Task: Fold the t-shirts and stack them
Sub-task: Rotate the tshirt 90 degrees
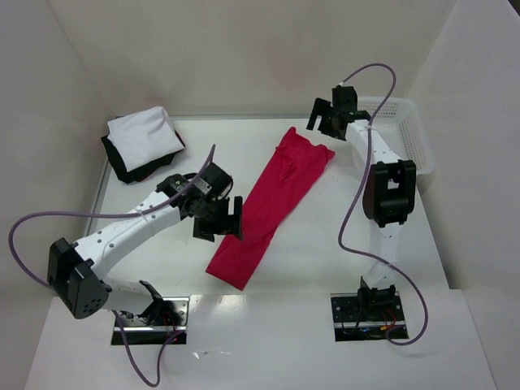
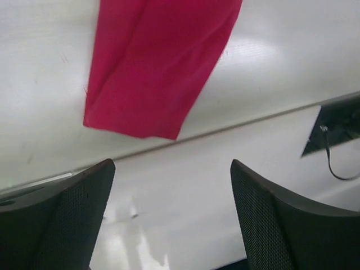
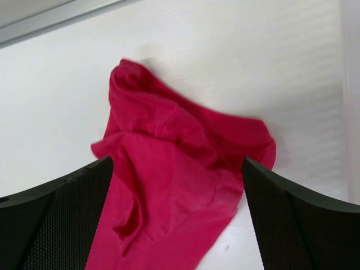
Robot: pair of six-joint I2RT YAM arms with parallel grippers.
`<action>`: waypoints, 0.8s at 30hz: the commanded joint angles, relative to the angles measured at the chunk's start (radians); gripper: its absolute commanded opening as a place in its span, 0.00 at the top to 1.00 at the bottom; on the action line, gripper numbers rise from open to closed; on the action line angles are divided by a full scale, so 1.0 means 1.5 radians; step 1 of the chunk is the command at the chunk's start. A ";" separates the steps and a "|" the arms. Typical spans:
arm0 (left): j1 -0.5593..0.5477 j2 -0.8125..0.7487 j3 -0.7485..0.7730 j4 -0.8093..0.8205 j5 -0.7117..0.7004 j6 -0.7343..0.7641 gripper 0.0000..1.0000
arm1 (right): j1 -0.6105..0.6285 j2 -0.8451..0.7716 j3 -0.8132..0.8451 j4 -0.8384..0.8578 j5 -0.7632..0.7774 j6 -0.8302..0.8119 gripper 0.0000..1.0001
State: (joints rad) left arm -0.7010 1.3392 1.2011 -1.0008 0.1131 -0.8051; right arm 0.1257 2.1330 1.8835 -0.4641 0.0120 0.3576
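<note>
Left claw [image 1: 220, 220]: wide open and holding nothing. It hangs just beside the near half of the red shirt [image 1: 272, 203], on the shirt's left side.
Right claw [image 1: 327, 119]: wide open too, and empty. It hovers over the far end of the red shirt.
Red shirt: lies on the table [image 1: 187, 264] between the two arms as a long thin strip. The near end is flat and the far end is bunched and wrinkly.
Step now: I think the long fold is made and the short fold is not.
Next move: a claw likely needs to pinch one end and carry it over the other, and the lumpy end may need smoothing.
Pile: a folded white shirt [image 1: 145, 136] sits on a black shirt [image 1: 122, 168] at the far left.
Basket [image 1: 404, 104]: far right, with no shirt in the part I can see.
</note>
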 commanded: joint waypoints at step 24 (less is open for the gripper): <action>0.010 0.301 -0.003 0.193 -0.014 0.175 0.27 | 0.099 -0.042 -0.187 0.050 0.027 0.046 0.25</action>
State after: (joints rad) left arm -0.6777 1.7527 1.2049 -0.7307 0.0235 -0.5758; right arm 0.2775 2.0350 1.5387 -0.4129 0.0097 0.4145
